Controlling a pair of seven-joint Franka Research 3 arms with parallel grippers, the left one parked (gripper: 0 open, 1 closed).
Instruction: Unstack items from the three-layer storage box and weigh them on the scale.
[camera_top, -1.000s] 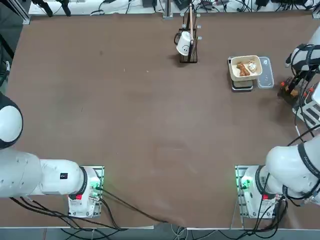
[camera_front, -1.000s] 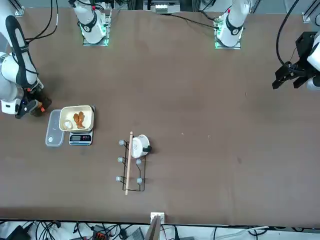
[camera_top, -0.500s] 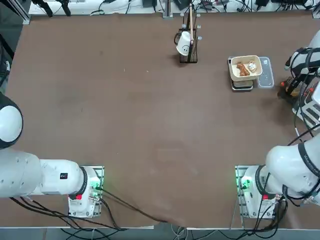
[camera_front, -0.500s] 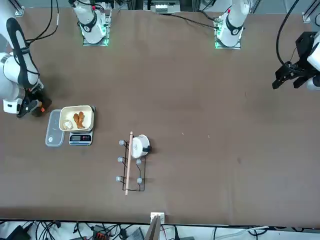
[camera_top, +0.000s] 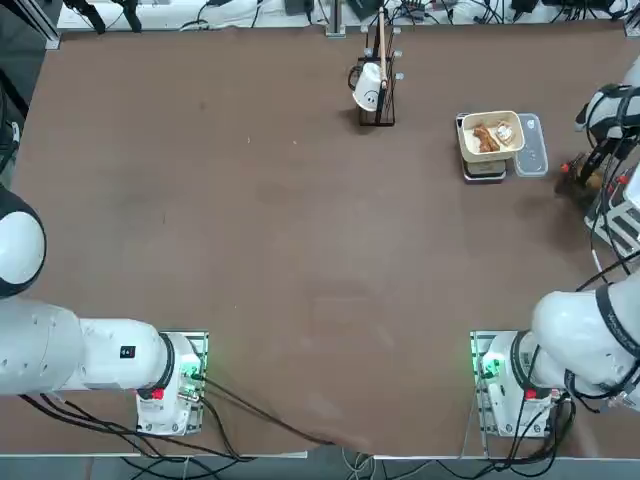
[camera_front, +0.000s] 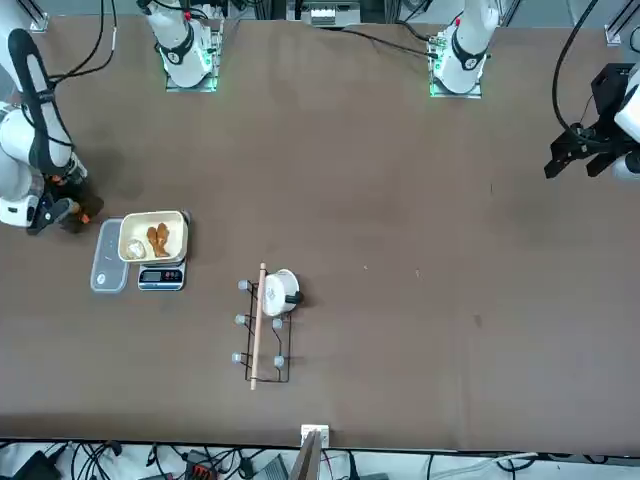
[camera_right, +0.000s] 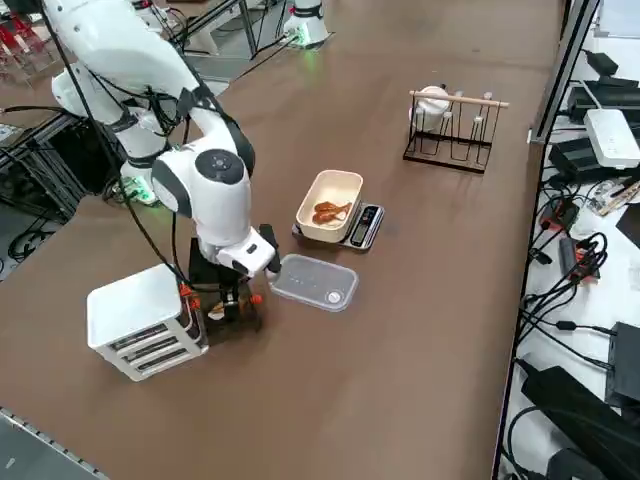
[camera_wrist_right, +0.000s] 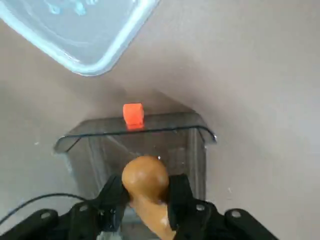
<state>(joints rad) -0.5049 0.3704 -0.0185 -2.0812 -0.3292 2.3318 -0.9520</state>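
Observation:
My right gripper (camera_wrist_right: 146, 196) is shut on an orange-brown elongated item (camera_wrist_right: 145, 182), held just above a clear pulled-out drawer (camera_wrist_right: 197, 145) with a red handle (camera_wrist_right: 133, 114). That drawer stands on the table beside the white three-layer storage box (camera_right: 140, 320), where the gripper (camera_right: 232, 300) hangs low. The scale (camera_right: 365, 226) carries a cream tray (camera_right: 345, 182) holding orange-brown items (camera_right: 328, 211) and a whitish one (camera_top: 504, 131). From above, the gripper (camera_top: 585, 180) is to the right of the scale (camera_top: 485, 172).
A clear lid (camera_right: 313, 282) lies flat between the scale and the gripper. A black rack (camera_top: 378, 90) with a white cup (camera_top: 367, 88) stands at the far side of the table. The parked left arm (camera_front: 600, 130) stays far off.
The right arm's wrist has shifted slightly over the drawer near the storage box. The scale, tray, lid and rack have not moved.

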